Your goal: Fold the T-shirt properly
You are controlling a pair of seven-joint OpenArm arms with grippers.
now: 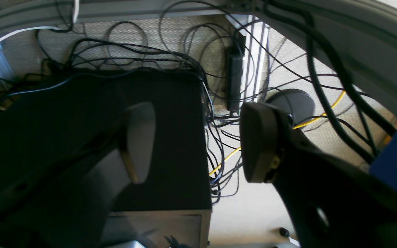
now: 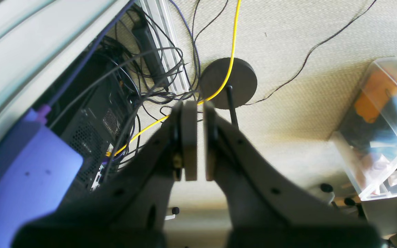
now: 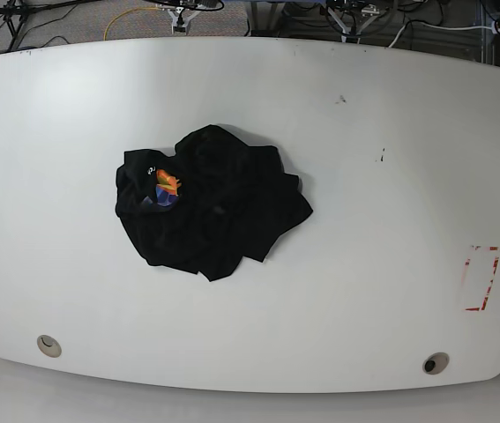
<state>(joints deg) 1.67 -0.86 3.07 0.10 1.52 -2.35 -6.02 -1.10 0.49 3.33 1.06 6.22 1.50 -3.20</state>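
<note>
T-shirt (image 3: 207,198) crumpled on table (image 3: 364,220); left gripper (image 1: 198,141) agape, right gripper (image 2: 200,144) closed, both empty

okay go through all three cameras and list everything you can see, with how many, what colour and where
T-shirt: one, black with a small orange, yellow and blue-purple print, crumpled in a heap left of centre on the table.
Table: one, white, fills the base view.
Red marking: one, near the table's right edge.
Round holes: two, near the table's front corners.
Yellow cable: one, on the floor among black cables.
Round base: one, dark, on the floor.
Clear bin: one, on the floor, right of the right wrist view.
Left gripper: one, dark, jaws open, over the floor.
Right gripper: one, dark, jaws shut, empty.
</note>
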